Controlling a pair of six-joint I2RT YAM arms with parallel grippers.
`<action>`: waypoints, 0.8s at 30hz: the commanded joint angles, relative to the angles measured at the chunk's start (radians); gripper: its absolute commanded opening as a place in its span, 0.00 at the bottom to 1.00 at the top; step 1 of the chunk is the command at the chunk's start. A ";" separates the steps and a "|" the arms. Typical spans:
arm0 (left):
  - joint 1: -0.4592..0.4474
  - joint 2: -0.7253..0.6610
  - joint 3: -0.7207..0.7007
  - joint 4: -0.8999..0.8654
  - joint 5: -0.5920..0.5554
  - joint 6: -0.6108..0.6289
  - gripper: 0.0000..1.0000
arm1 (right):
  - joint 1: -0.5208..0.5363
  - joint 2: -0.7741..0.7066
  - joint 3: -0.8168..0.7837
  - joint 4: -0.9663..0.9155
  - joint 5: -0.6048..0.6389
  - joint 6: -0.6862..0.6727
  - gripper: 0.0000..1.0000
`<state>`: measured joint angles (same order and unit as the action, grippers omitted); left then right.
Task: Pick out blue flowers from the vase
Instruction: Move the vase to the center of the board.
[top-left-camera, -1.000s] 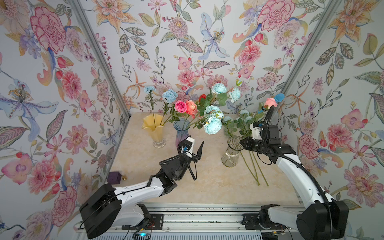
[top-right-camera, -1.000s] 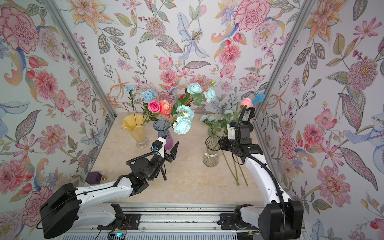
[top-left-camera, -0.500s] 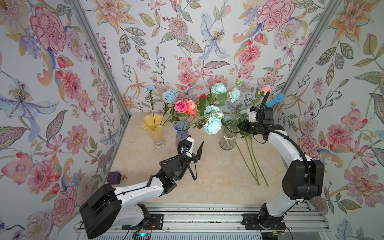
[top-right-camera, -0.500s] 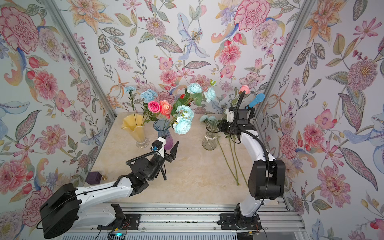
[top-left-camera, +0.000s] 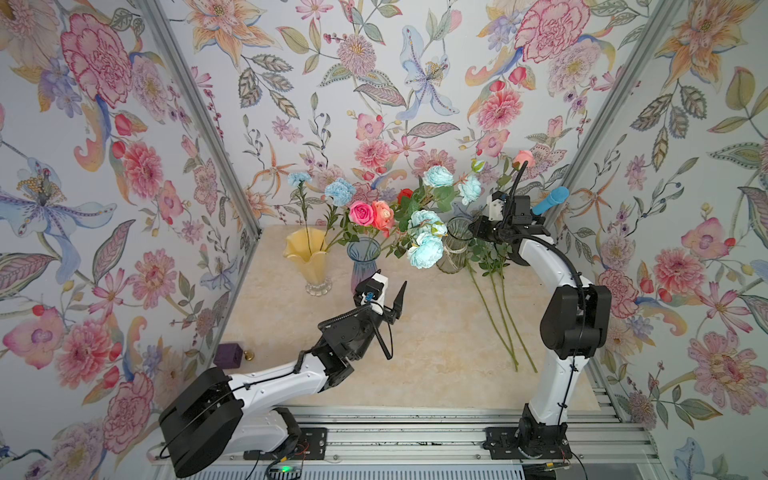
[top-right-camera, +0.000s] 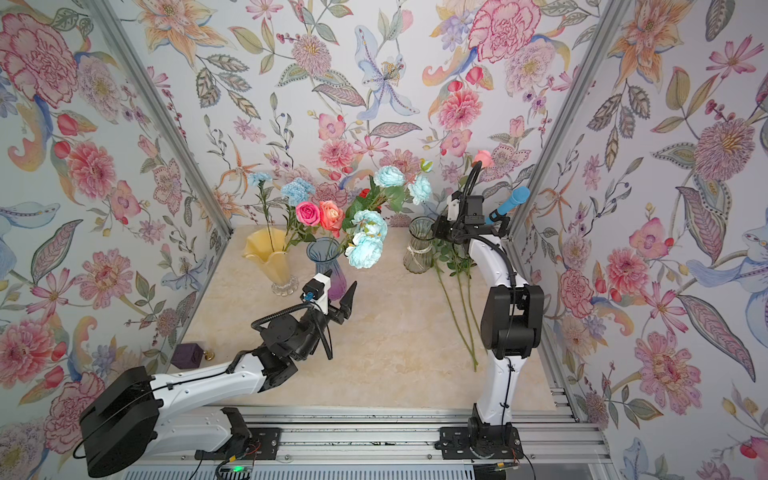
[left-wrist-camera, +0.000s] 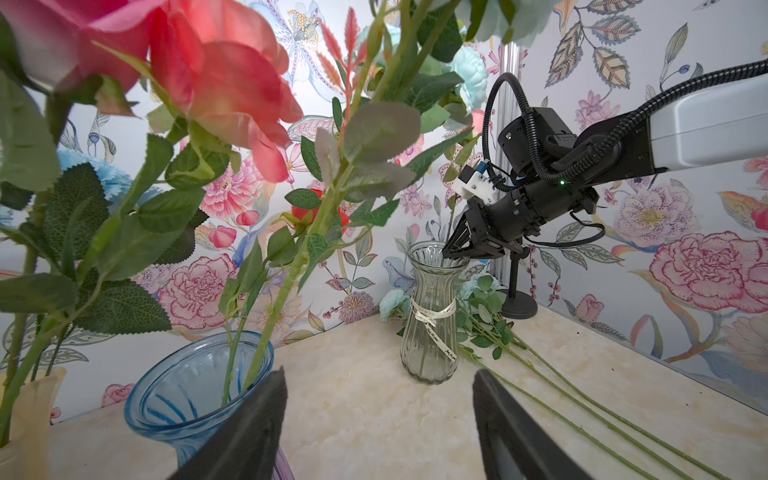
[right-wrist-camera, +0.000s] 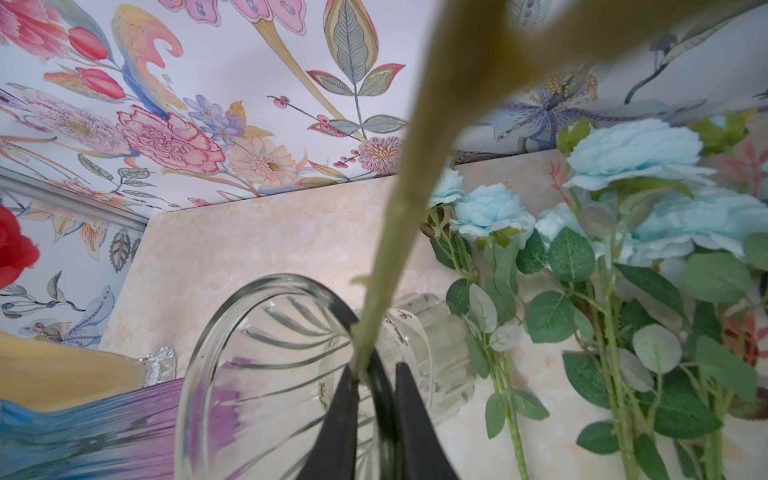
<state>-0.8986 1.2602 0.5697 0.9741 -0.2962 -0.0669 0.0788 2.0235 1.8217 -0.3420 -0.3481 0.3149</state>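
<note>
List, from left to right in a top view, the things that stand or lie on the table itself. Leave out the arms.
purple box → yellow vase → blue vase → clear vase → loose stems → microphone

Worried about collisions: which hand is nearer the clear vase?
Right. Right hand at the rim of the clear vase, gripping it; left hand apart, by the blue vase.
</note>
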 joint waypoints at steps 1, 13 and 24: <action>0.012 -0.016 -0.009 0.034 -0.018 0.000 0.73 | -0.001 0.047 0.059 -0.009 0.018 -0.014 0.18; 0.013 -0.062 -0.043 0.053 -0.052 0.016 0.73 | -0.010 -0.085 0.006 -0.021 -0.031 0.006 0.61; 0.032 -0.238 -0.195 0.168 -0.229 0.005 0.71 | -0.002 -0.565 -0.448 0.108 -0.029 -0.002 0.67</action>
<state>-0.8906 1.0733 0.4175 1.0603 -0.4278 -0.0597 0.0761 1.5780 1.4860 -0.2958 -0.3637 0.3183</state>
